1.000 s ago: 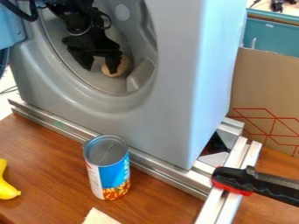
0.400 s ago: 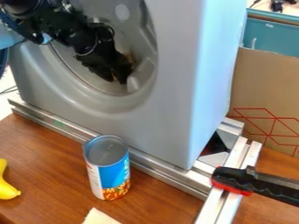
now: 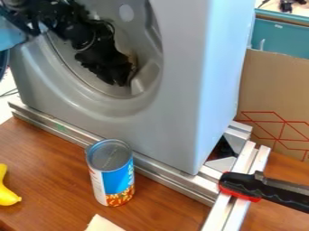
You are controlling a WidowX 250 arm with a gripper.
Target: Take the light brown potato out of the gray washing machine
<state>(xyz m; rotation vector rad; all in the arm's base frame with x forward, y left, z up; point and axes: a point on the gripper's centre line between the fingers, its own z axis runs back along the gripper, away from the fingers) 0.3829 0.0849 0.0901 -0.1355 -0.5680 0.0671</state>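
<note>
A small tan object (image 3: 132, 58), mostly hidden, sits inside the rounded recess of a grey plastic washing-machine-like housing (image 3: 175, 113). The black gripper (image 3: 123, 84) is right in front of it, angled down inside the recess near its lower right wall. Its jaws merge into one dark shape, so I cannot tell how far apart they stand or whether they have hold of the tan object. The step in hand looks like close work on that object. The next move seems to call for making sure of the grip before any lift, and for keeping clear of the recess's rim.

The housing stands on silver metal rails (image 3: 172, 183) on the brown wooden tabletop (image 3: 54, 171). In front of them is an upright cylindrical can (image 3: 113, 173) with a blue-and-white label; a yellow banana-shaped item (image 3: 7, 195) lies at the left edge, a cream flat piece (image 3: 102, 224) at the bottom. A black-and-red handled tool (image 3: 241, 187) rests across the rails at right, with brown cardboard (image 3: 271, 88) behind.
</note>
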